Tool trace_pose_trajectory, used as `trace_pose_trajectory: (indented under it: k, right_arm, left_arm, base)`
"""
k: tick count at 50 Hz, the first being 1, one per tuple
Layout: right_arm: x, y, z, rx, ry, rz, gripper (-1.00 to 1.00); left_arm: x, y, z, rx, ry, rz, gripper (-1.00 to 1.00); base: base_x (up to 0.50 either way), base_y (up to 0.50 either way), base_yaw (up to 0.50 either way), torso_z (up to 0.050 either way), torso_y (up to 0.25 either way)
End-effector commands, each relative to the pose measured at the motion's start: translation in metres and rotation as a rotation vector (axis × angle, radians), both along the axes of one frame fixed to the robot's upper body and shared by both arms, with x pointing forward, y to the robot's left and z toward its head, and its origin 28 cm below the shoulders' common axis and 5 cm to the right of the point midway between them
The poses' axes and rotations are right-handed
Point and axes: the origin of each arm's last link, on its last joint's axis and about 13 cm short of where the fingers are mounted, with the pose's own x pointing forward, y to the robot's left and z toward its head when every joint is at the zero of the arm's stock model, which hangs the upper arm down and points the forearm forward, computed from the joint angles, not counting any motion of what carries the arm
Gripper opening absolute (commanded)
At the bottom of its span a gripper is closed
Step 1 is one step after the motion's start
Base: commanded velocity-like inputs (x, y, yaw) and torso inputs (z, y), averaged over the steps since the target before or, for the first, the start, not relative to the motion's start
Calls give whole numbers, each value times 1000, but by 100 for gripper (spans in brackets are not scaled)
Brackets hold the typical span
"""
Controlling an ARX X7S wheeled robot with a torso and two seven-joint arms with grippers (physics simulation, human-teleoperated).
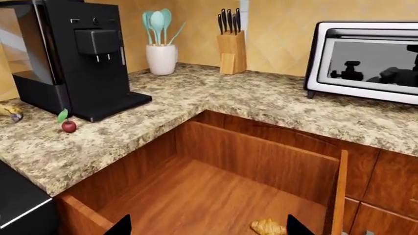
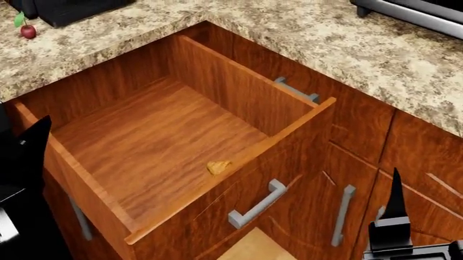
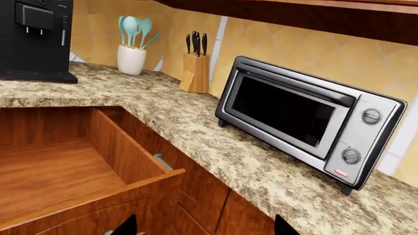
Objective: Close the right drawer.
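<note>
The right drawer [image 2: 159, 141] stands pulled far out of the corner cabinet, a deep reddish-brown wooden box. Its front panel carries a short grey bar handle [image 2: 257, 204]. A small yellowish pastry [image 2: 219, 167] lies on the drawer floor near the front panel. My left gripper [image 1: 209, 227] hovers open beside the drawer's left side wall, with the pastry [image 1: 269, 227] well away from its fingertips. My right gripper [image 3: 205, 227] is open too, empty, in front of the cabinet fronts to the right of the drawer's front panel [image 3: 85, 215]. In the head view one black finger [image 2: 394, 197] of it shows.
A granite counter [image 2: 340, 43] wraps the corner. On it stand a black coffee machine [image 1: 78, 54], a cherry [image 1: 68, 126], a utensil jar [image 1: 160, 58], a knife block [image 1: 232, 49] and a toaster oven [image 3: 307, 117]. Cabinet doors with vertical grey handles [image 2: 343, 214] lie beside the drawer.
</note>
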Motion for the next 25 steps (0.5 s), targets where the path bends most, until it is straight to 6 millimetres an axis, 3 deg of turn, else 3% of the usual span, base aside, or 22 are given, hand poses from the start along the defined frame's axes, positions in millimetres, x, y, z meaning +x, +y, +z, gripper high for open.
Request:
trace_pose_trajectory:
  k: [1, 8, 25]
  right_arm:
    - [0, 1, -1, -1, 11, 10, 100]
    - [0, 1, -3, 5, 15, 15, 100]
    - [-1, 0, -5, 21, 6, 10, 100]
  left_arm:
    - [0, -3, 0, -2, 2, 4, 100]
    - [-3, 7, 4, -10, -6, 17, 100]
    - [-3, 4, 1, -13, -2, 5, 100]
  base:
    - [198, -59, 0, 0, 0]
    - [240, -23, 0, 0, 0]
    - [230, -79, 0, 0, 0]
